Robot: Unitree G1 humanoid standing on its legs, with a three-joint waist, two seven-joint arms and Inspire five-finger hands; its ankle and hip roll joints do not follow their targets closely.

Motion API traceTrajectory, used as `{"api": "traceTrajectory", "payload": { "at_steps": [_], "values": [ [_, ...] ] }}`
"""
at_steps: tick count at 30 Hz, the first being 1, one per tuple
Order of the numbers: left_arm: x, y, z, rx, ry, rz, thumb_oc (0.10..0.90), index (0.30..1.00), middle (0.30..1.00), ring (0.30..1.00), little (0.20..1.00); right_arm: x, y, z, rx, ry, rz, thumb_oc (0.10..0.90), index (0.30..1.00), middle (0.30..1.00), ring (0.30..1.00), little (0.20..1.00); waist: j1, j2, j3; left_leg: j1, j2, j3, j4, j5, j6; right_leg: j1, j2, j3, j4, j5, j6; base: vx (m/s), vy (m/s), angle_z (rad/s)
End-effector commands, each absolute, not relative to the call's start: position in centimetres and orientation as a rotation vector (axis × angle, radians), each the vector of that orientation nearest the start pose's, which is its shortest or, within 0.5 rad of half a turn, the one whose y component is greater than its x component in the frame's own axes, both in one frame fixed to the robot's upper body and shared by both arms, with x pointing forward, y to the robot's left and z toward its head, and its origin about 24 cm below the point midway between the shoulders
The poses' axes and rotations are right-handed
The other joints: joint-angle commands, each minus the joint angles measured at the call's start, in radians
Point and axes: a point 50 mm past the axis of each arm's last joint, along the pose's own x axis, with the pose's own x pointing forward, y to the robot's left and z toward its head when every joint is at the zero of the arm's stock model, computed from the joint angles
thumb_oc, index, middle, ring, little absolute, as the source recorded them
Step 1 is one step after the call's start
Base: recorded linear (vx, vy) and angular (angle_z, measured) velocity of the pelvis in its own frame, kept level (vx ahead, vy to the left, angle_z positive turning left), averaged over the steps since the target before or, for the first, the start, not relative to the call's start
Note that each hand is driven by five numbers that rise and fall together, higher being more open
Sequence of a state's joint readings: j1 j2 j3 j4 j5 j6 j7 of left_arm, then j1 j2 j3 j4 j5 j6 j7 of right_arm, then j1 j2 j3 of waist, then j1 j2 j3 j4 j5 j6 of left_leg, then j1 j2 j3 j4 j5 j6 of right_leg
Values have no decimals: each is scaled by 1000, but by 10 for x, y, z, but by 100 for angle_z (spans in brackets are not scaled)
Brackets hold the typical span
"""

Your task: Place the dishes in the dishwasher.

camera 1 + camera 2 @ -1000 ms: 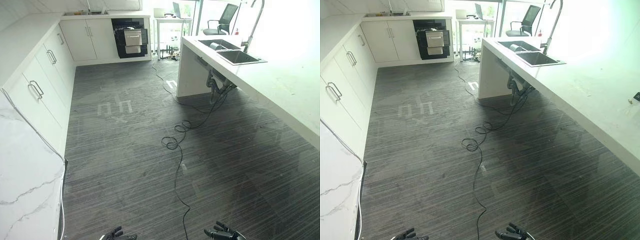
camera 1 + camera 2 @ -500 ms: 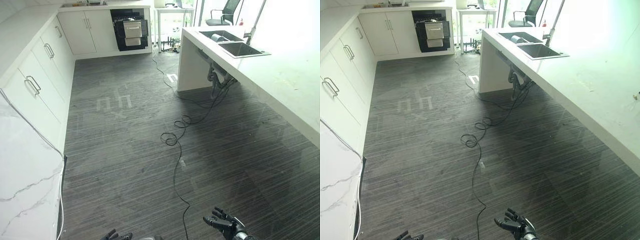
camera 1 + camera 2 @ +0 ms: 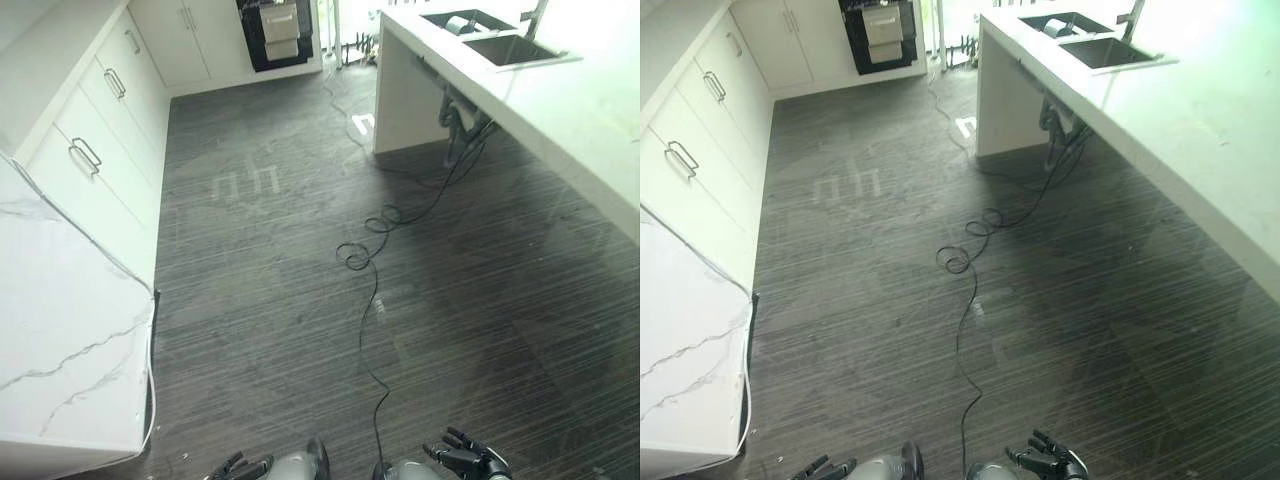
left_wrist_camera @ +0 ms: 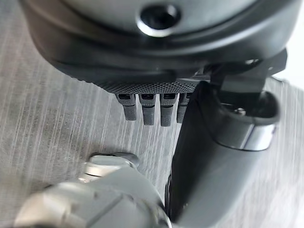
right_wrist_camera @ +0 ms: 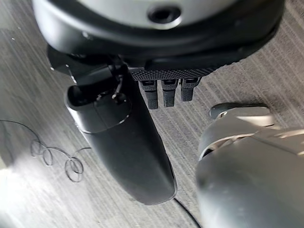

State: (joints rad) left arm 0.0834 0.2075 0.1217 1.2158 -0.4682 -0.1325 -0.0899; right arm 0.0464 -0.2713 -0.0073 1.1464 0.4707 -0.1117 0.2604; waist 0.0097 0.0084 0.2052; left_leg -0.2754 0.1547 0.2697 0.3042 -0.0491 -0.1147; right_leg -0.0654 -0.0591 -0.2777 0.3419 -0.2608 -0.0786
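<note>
Hands (image 3: 468, 461) (image 3: 240, 467) hang empty and relaxed low over floor (image 3: 280, 300), far from dishwasher (image 3: 278, 28).

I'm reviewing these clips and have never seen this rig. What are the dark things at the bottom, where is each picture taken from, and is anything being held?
This is a two-legged humanoid robot standing in a kitchen. The two wide pictures come from its head camera, looking down at the dark striped floor. The dark shapes at the bottom edge are its left hand and right hand. The two close-ups come from cameras on each wrist, looking along the hand at the floor. Both hands have relaxed fingers and hold nothing. Far ahead, set among white cabinets, is a dark appliance, probably the dishwasher. On the right, a white counter holds a sink with what may be a dish inside.
</note>
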Motion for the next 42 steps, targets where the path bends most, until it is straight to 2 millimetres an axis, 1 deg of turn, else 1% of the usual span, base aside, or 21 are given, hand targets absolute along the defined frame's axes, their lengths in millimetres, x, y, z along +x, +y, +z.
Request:
{"api": "traceTrajectory", "payload": {
  "at_steps": [1, 4, 8, 12, 13, 14, 15, 16, 17, 18, 19, 20, 22, 23, 25, 27, 30, 31, 33, 38, 42],
  "values": [
    [50, 249, -160, -264, 1075, 451, 800, 900, 900, 900, 900, 115, -266, -133, 203, 846, -167, 800, 900, 900, 900, 900, 31, 23, -57, -42, 43, -42, -4, 73, 2, 41, 25, 12, -42, 7, 95, 195, 187, -16],
    [46, 249, -161, -268, 1093, 448, 800, 900, 900, 900, 900, 115, -269, -132, 196, 842, -171, 800, 900, 900, 900, 900, 28, 14, -56, -23, 50, -16, -4, 21, -6, 72, -4, 5, -42, -16, 108, 356, 230, -47],
    [45, 255, -160, -272, 1089, 463, 800, 900, 900, 900, 900, 110, -262, -135, 192, 855, -143, 800, 900, 900, 900, 900, 31, 6, -81, 13, 16, -16, -4, -48, 21, 112, -28, 2, -42, -31, 129, 278, 207, -8],
    [59, 262, -156, -227, 1068, 404, 800, 900, 900, 900, 900, 112, -252, -137, 200, 848, -130, 800, 900, 900, 900, 900, 34, -11, -118, 58, -30, -25, -4, -110, 69, 147, -69, -15, -42, -24, 163, 321, 276, 1],
    [65, 262, -155, -212, 1060, 386, 800, 900, 900, 900, 900, 121, -248, -136, 215, 828, -131, 800, 900, 900, 900, 900, 30, -15, -123, 74, -56, -39, -4, -128, 91, 155, -80, -12, -42, 8, 176, 275, 366, 30],
    [68, 263, -154, -207, 1053, 379, 800, 900, 900, 900, 900, 125, -246, -135, 218, 817, -123, 800, 900, 900, 900, 900, 27, -8, -122, 68, -58, -39, -4, -115, 111, 145, -75, -22, -42, 59, 176, 227, 261, 21],
    [68, 263, -154, -205, 1054, 376, 800, 900, 900, 900, 900, 126, -245, -135, 218, 816, -122, 800, 900, 900, 900, 900, 26, -16, -124, 81, -74, -49, -4, -138, 110, 157, -84, -8, -42, 56, 187, 199, 362, 18],
    [74, 263, -153, -181, 1052, 345, 800, 900, 900, 900, 900, 134, -241, -132, 219, 798, -105, 800, 900, 900, 900, 900, 12, -2, -122, 92, -101, -64, -4, -141, 157, 165, -76, -23, -35, 237, 195, 354, 468, 19],
    [74, 262, -153, -137, 1071, 303, 800, 900, 900, 900, 900, 136, -240, -132, 231, 789, -107, 800, 900, 900, 900, 900, 5, -8, -118, 123, -141, -70, -4, -178, 179, 98, -113, 4, 157, 298, 222, 310, 583, 4],
    [75, 260, -154, -95, 1085, 265, 800, 900, 900, 900, 900, 138, -239, -130, 241, 776, -106, 800, 900, 900, 900, 900, -5, 4, -113, 134, -149, -78, -4, -183, 195, 21, -126, 17, 314, 338, 218, 218, 385, 0],
    [74, 259, -154, -82, 1093, 250, 800, 900, 900, 900, 900, 138, -239, -129, 241, 772, -104, 800, 900, 900, 900, 900, -10, 10, -110, 140, -148, -80, -4, -187, 199, -9, -131, 16, 357, 346, 214, 187, 338, 29],
    [72, 257, -155, -55, 1124, 231, 800, 900, 900, 900, 900, 142, -240, -127, 235, 761, -99, 800, 900, 900, 900, 900, -18, 14, -96, 157, -152, -74, -4, -200, 205, -129, -151, -5, 395, 305, 196, 177, 199, 24],
    [70, 259, -155, -60, 1136, 241, 800, 900, 900, 900, 900, 143, -241, -126, 239, 761, -98, 800, 900, 900, 900, 900, -23, 16, -92, 164, -145, -77, -4, -199, 194, -129, -121, -31, 300, 270, 183, 195, 24, -10],
    [71, 261, -155, -69, 1140, 249, 800, 900, 900, 900, 900, 141, -242, -126, 238, 760, -95, 800, 900, 900, 900, 900, -30, 5, -89, 175, -151, -72, -4, -208, 188, -143, -108, -48, 168, 271, 188, 246, -127, -6],
    [74, 267, -152, -61, 1139, 242, 800, 900, 900, 900, 900, 135, -242, -128, 242, 762, -99, 800, 900, 900, 900, 900, -43, 1, -81, 204, -142, -66, -4, -225, 176, -143, -92, -80, -27, 319, 202, 306, -184, 28],
    [76, 268, -152, -51, 1144, 231, 800, 900, 900, 900, 900, 127, -245, -130, 254, 773, -119, 800, 900, 900, 900, 900, -58, -16, -72, 245, -165, -63, -4, -256, 176, -237, -132, -62, -42, 350, 234, 336, -198, 69],
    [70, 263, -154, -33, 1163, 206, 800, 900, 900, 900, 900, 125, -246, -131, 260, 779, -147, 800, 900, 900, 900, 900, -71, -23, -74, 288, -197, -84, -4, -292, 186, -320, -154, -34, -42, 340, 242, 305, -169, -5],
    [64, 262, -156, -24, 1175, 204, 800, 900, 900, 900, 900, 124, -245, -131, 262, 782, -150, 800, 900, 900, 900, 900, -65, -26, -81, 300, -205, -82, -4, -308, 192, -307, -161, -43, -42, 309, 239, 318, -209, 15],
    [56, 260, -158, -8, 1203, 205, 800, 900, 900, 900, 900, 122, -245, -132, 259, 792, -154, 800, 900, 900, 900, 900, -63, -27, -102, 327, -205, -74, -4, -321, 182, -294, -160, -60, -42, 294, 244, 359, -279, 34],
    [51, 259, -159, 12, 1229, 179, 800, 900, 900, 900, 900, 127, -245, -129, 244, 771, -149, 800, 900, 900, 900, 900, -73, -27, -146, 385, -198, -74, -4, -356, 177, -230, -128, -45, -42, 281, 237, 301, -279, 3],
    [57, 255, -158, 4, 1195, 171, 800, 900, 900, 900, 900, 143, -248, -116, 212, 701, -112, 800, 900, 900, 900, 900, -83, -14, -166, 412, -168, -64, -4, -340, 144, -192, -85, -36, -42, 218, 195, 209, -313, -31]
  ]
}}
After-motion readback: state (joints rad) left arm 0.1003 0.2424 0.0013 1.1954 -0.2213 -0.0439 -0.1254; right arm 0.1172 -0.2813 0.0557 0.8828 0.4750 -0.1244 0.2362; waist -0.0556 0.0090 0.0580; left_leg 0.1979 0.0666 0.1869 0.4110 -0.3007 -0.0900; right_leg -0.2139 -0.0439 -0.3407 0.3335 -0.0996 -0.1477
